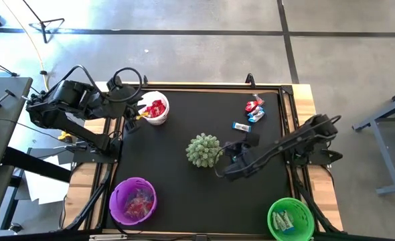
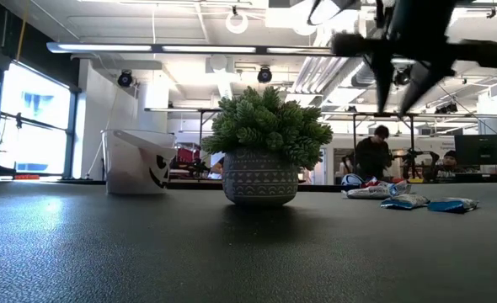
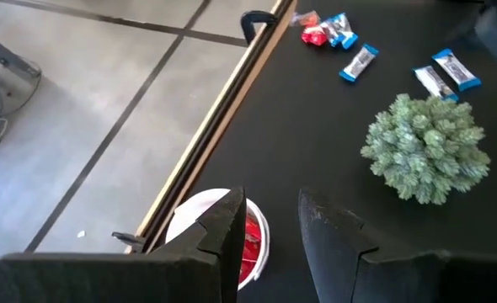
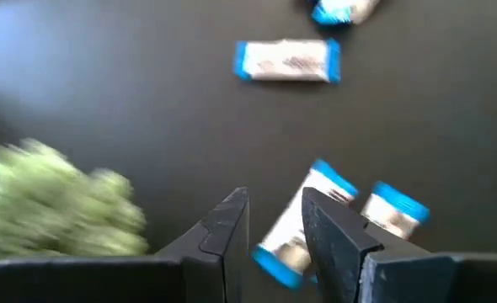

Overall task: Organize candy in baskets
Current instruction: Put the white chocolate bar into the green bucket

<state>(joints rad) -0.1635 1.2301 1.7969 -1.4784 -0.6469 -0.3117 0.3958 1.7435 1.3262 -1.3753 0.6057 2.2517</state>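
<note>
Right gripper sits just beside the plant, jaws narrowly apart, blue-and-silver candies on the table below them. Grip looks partial: it could slip free, or the arm could clip the plant. Left gripper, half open and empty, waits over the white basket.

The high view looks straight down, the low view level across the table, both sharing the spiky plant with the close wrist views
</note>
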